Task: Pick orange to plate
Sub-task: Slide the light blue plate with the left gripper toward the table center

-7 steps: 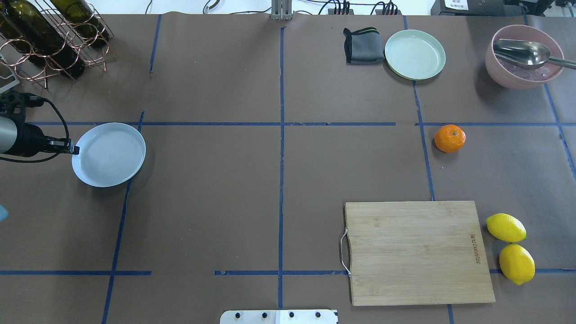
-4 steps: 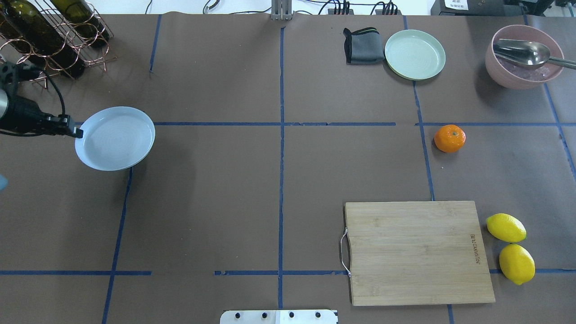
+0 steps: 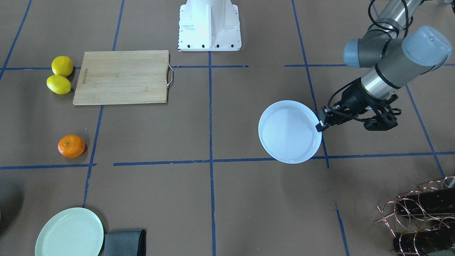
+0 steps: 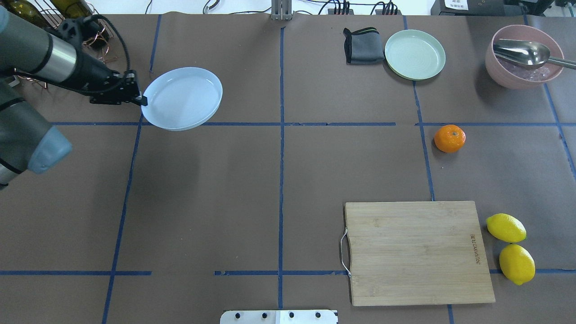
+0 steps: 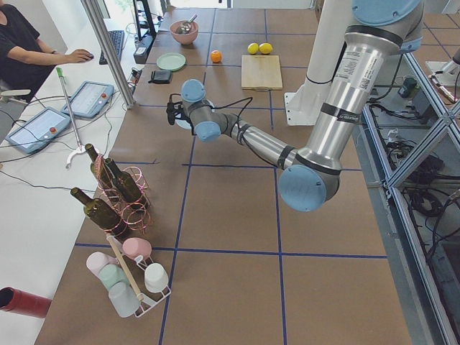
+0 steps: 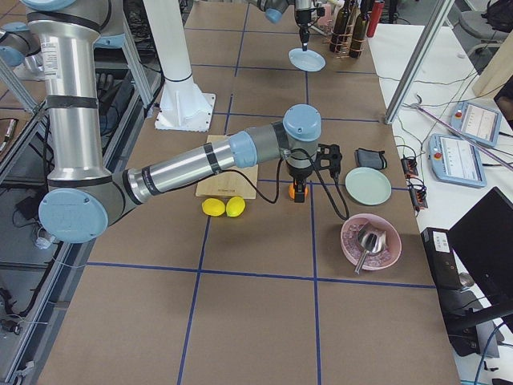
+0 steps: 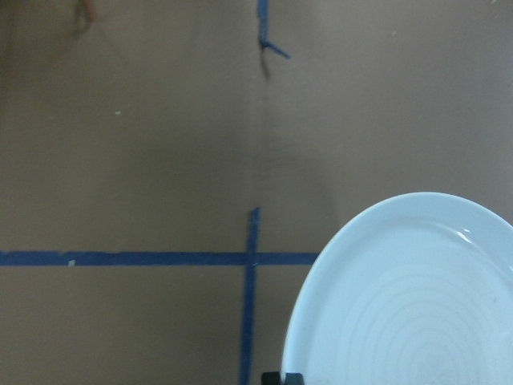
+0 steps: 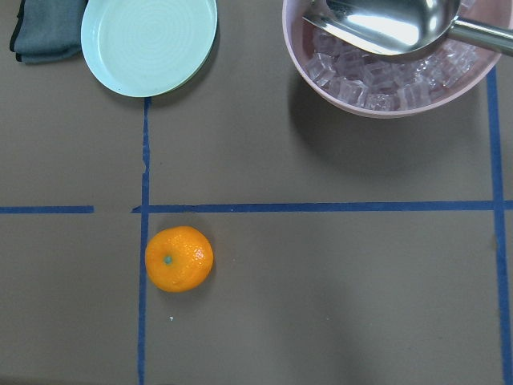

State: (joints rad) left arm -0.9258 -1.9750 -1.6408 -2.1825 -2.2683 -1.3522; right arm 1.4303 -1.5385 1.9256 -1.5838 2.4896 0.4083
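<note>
Between the left gripper's [image 4: 141, 100] jaws: one edge of the plate [image 4: 182, 99], pinched narrow, plate apparently clear of the table [image 4: 225, 202]. Orange [image 4: 449, 138] sits on the table, well apart from those jaws. Right gripper [image 6: 298, 183] shows near it in 1 side view only; its jaws are open.

Risk: an edge-only pinch may let the plate sag or slip; round fruit may roll.

Count: 1 orange, 1 plate, 1 mint plate [image 4: 415, 54], 2 lemons [image 4: 506, 227], 1 bowl [image 4: 491, 64], 1 cutting board [image 4: 414, 252].
</note>
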